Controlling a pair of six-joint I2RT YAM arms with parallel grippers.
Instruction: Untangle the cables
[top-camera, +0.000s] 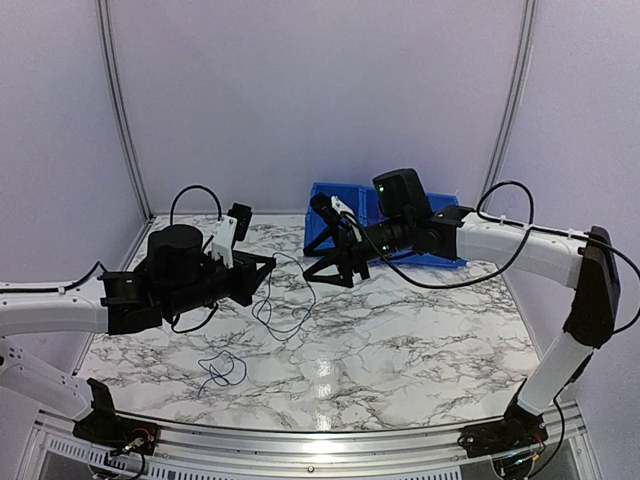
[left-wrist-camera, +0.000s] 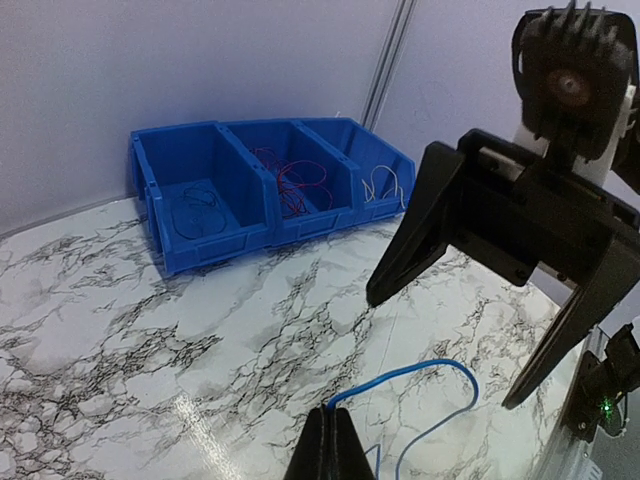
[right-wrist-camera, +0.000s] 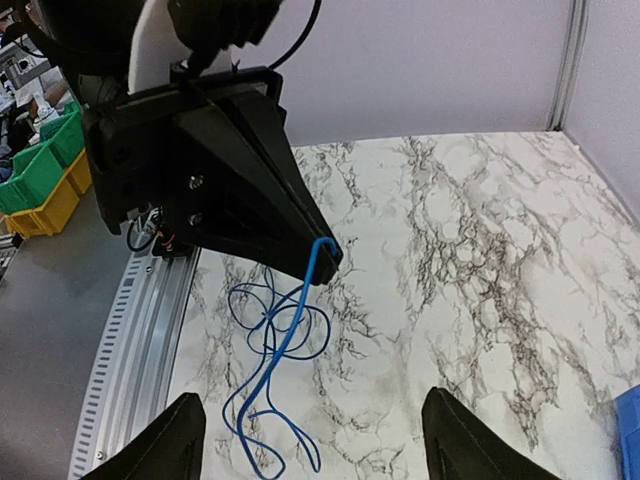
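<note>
My left gripper (top-camera: 268, 266) is shut on the tip of a thin blue cable (left-wrist-camera: 440, 372). The cable arcs out from the pinched fingers (left-wrist-camera: 335, 445) and hangs in loose loops (right-wrist-camera: 285, 335) down to the marble table (top-camera: 400, 340). My right gripper (top-camera: 335, 275) stands open just to its right, fingertips wide apart, with nothing between them. In the left wrist view the right gripper (left-wrist-camera: 445, 348) straddles the space above the cable's arc. A second blue cable (top-camera: 222, 370) lies coiled on the table near the front left.
A blue three-compartment bin (left-wrist-camera: 150, 215) sits at the back of the table. It holds a dark cable (left-wrist-camera: 195, 205), red cables (left-wrist-camera: 295, 185) and pale yellow cables (left-wrist-camera: 385, 185), one sort per compartment. Green and yellow bins (right-wrist-camera: 40, 175) stand off the table beyond the left arm.
</note>
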